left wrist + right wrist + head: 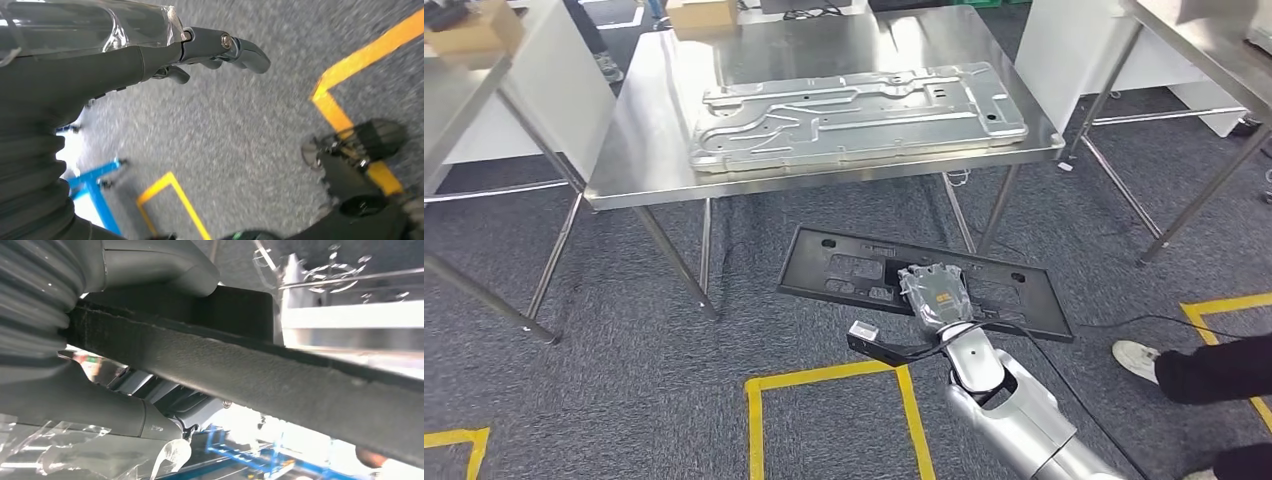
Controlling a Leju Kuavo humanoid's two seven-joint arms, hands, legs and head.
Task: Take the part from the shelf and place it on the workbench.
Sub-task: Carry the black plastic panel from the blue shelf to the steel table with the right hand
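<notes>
Right hand (934, 293) grips the near edge of the black part (844, 268), held in front of the workbench (644, 160). Left hand (150, 55) hangs over the floor, fingers (240, 50) loosely curled, holding nothing. A silver panel (854, 115) lies on the workbench.

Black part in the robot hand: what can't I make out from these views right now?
- Head view: the right robot hand covers the middle of the black part, hiding fingers and grip.
- Right wrist view: the part's edge crosses the frame, blocking the workbench.
- Left wrist view: the left robot hand is over blurred floor, fingertips partly hidden.
</notes>
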